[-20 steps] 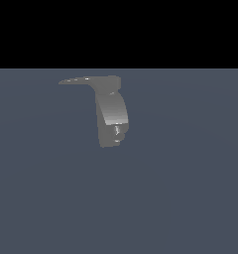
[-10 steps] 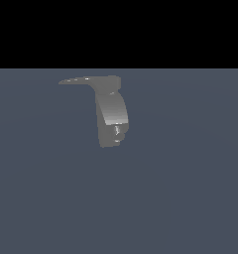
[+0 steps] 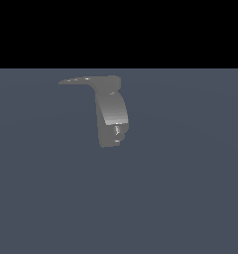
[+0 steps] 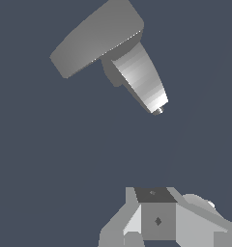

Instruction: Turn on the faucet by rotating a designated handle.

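The grey faucet (image 3: 111, 116) stands upright on the flat grey-blue ground in the exterior view, with a small notch near its lower end. Its handle (image 3: 84, 80), a thin flat blade, sticks out from the top toward the exterior view's left. My arm does not show in that view. In the wrist view the handle (image 4: 94, 41) appears as a broad flat slab, with the faucet's tapering body (image 4: 139, 79) beneath it. My gripper (image 4: 156, 195) is well away from both and touches nothing. Its fingers appear pressed together with no gap and hold nothing.
Flat grey-blue ground (image 3: 180, 198) lies all around the faucet. A black band fills the upper part of the exterior view. No other object shows.
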You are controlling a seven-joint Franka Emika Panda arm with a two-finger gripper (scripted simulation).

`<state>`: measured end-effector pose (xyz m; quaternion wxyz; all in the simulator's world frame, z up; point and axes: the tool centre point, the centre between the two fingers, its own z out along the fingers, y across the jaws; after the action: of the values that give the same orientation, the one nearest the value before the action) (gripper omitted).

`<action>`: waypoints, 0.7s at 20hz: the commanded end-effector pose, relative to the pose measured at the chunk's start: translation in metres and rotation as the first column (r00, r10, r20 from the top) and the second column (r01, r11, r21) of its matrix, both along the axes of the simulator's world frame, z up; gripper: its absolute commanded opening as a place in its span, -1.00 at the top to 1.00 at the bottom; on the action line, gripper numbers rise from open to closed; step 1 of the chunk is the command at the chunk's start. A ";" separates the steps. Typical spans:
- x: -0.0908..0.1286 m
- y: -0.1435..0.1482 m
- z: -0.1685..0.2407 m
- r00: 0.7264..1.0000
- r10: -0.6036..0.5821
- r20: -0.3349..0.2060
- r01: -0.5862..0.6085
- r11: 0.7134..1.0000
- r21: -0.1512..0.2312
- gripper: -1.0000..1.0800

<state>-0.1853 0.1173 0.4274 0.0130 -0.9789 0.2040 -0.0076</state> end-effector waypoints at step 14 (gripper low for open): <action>0.070 0.050 -0.050 0.955 -0.297 -0.010 0.297 0.955 0.004 1.00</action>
<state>-0.1230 0.1630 0.3823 0.0129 -0.9422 0.3348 -0.0049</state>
